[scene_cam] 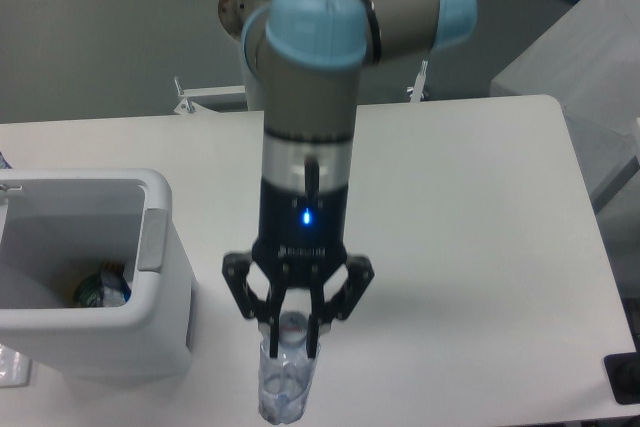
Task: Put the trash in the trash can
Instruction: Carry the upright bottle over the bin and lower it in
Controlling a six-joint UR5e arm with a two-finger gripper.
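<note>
The clear bluish plastic bottle [284, 382] hangs upright by its neck near the front edge of the white counter [480, 247], its white neck pinched at the top and its transparent body pointing down toward the camera's lower border; its base is lifted well clear of the counter. The tool [296, 332] is clamped on that neck, its two black fingers [272, 325] drawn in against it from either side, with the black linkages spread out above. A small blue light glows on the tool's dark wrist, and the grey arm with pale blue joint caps [310, 27] rises straight up from it toward the back edge of the counter. Well to the left of the bottle, at the counter's left front part, stands the white trash can [165, 287], a rectangular bin with rounded corners, a thick rim and a grey strip on its right side. Inside it, at the bottom, lies some crumpled packaging [100, 285] with green and blue on it.
</note>
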